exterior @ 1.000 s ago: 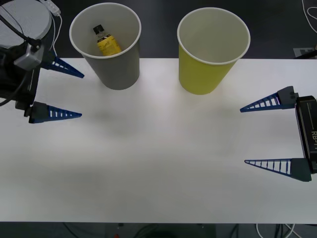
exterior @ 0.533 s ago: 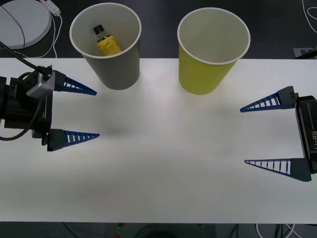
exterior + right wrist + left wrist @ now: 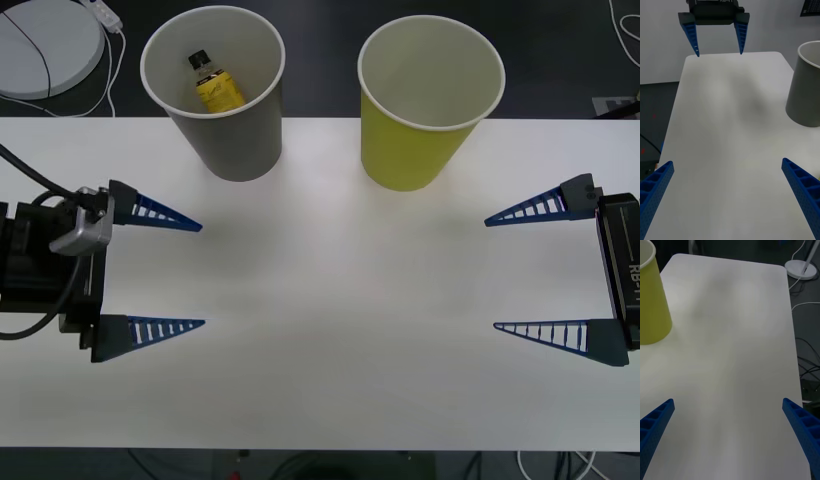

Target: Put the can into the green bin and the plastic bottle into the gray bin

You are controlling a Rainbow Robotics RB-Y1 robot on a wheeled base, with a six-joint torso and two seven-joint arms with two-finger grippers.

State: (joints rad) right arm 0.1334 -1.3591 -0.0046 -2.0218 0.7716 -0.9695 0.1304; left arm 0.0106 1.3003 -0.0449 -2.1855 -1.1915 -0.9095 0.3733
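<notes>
Plastic bottle [image 3: 214,83] is lying inside the gray bin [image 3: 230,140], its black cap pointing away from the robot, so that half of the job looks done. Left gripper [image 3: 202,275] is hovering over the table [image 3: 330,330], fingers spread wide and gripping nothing, with the gray bin just beyond its fingertips. Right gripper [image 3: 490,271] is hanging opposite, equally spread and empty, the green bin [image 3: 410,150] lying beyond and inward of its tips. No can is appearing on the table; the green bin's inside is showing white and bare.
</notes>
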